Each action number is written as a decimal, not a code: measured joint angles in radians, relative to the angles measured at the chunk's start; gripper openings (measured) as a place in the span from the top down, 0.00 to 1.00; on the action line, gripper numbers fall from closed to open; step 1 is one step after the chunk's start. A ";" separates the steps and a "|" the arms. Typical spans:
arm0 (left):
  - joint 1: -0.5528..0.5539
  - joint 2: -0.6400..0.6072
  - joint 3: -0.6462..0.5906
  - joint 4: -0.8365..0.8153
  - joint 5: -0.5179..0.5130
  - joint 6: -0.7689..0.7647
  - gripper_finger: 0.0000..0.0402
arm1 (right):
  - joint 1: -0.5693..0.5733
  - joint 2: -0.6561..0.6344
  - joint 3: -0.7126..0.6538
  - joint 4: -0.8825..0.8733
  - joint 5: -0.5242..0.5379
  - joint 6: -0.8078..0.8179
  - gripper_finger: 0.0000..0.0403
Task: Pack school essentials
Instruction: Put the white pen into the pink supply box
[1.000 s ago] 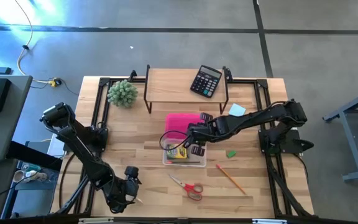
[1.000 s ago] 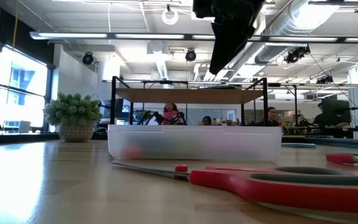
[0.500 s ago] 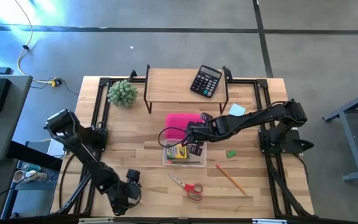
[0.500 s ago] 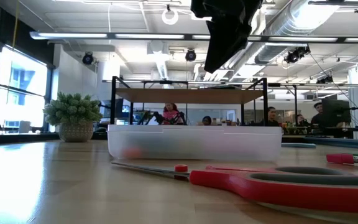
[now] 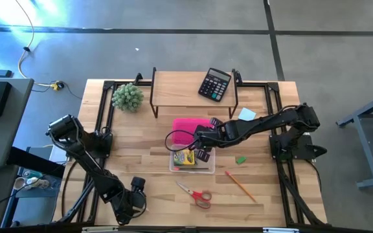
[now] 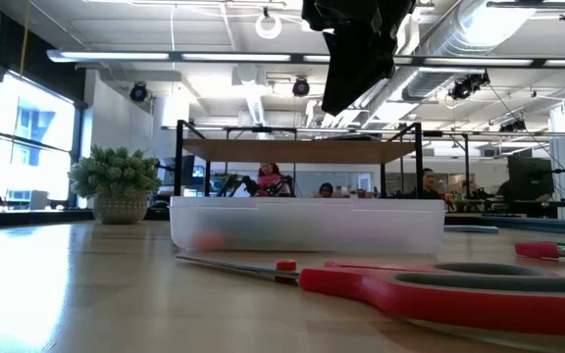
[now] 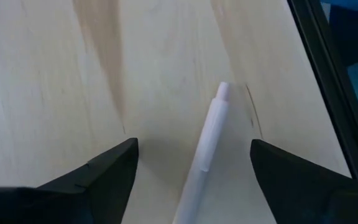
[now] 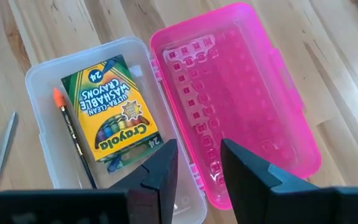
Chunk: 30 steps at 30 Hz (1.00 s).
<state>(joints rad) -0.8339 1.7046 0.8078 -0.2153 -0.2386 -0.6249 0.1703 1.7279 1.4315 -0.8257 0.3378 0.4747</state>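
The left wrist view shows the pale stick point(image 7: 205, 155) lying on the table point(image 7: 55, 74) between the wide-apart fingers point(image 7: 98, 174) of the left gripper point(image 5: 133, 200), its long axis pointing forward, at the near left corner, far from the right gripper point(image 5: 203, 147) over the box point(image 5: 193, 169).

The left pincer point(image 7: 191, 163) has narrowed around the pale stick point(image 7: 205, 155) (not yet touching).

- A black calculator point(image 5: 214, 84) sat on the wooden shelf point(image 5: 180, 87) at the bench's point(image 5: 135, 162) twelve o'clock.
- A fuzzy green ball plant point(image 5: 127, 97) stood at ten o'clock, beside that shelf.
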 joint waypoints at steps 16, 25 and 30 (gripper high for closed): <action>-0.006 0.000 0.000 0.004 -0.011 0.016 0.50 | 0.000 0.000 0.000 0.000 0.000 0.018 0.72; -0.006 0.011 0.000 0.019 0.000 0.019 0.56 | 0.000 0.000 0.000 -0.001 0.000 0.016 0.72; -0.004 0.019 0.000 0.046 0.003 0.034 0.56 | 0.000 0.000 0.000 -0.001 0.000 0.015 0.72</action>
<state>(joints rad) -0.8379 1.7237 0.8078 -0.1694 -0.2355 -0.5907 0.1699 1.7282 1.4315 -0.8272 0.3375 0.4900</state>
